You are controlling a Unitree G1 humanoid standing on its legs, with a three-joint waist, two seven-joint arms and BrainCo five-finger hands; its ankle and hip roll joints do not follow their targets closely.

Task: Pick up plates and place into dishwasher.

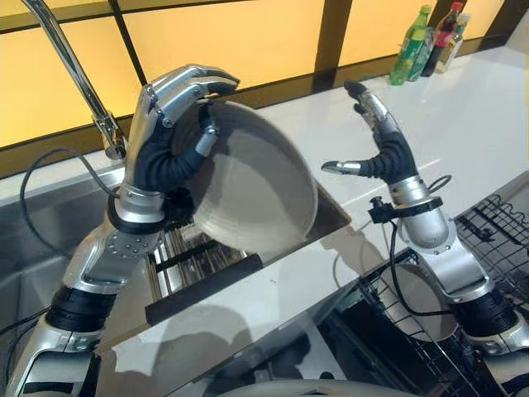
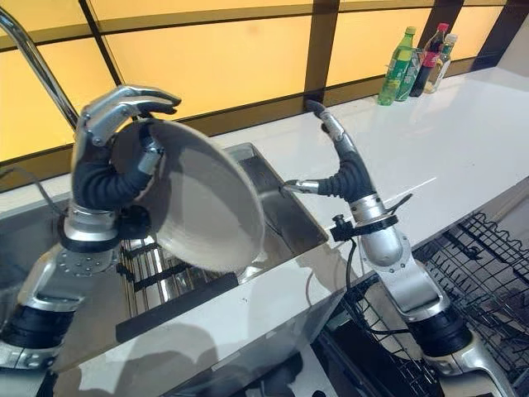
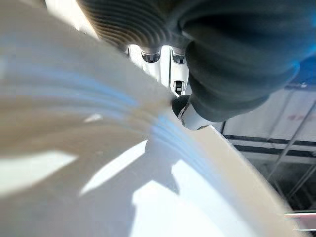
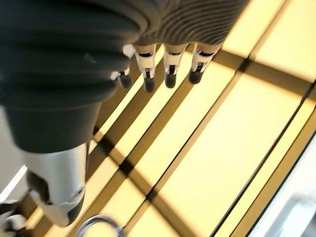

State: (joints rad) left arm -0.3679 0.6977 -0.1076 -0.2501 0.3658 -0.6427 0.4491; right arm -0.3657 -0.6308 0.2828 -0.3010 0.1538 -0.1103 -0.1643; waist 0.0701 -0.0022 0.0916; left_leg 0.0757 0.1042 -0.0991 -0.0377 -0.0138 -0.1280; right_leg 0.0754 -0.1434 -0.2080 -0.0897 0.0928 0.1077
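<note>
A large pale plate (image 1: pixel 256 194) is held tilted on edge above the sink, its hollow face turned to the right. My left hand (image 1: pixel 169 124) is shut on its upper rim, fingers curled over the top and thumb in front; the left wrist view shows the plate (image 3: pixel 98 163) from very close under the thumb (image 3: pixel 197 116). My right hand (image 1: pixel 376 145) is raised just right of the plate, open, fingers straight up and thumb pointing toward the plate's rim, not touching it. The dishwasher's black wire rack (image 1: pixel 496 231) lies at the lower right, below the right arm.
The steel sink (image 2: pixel 273 207) with a slotted rack (image 1: pixel 194 260) lies below the plate. A curved tap (image 1: pixel 74 70) rises at the far left. Several bottles (image 1: pixel 430 41) stand at the back right of the white counter (image 1: pixel 463 116). A yellow panelled wall runs behind.
</note>
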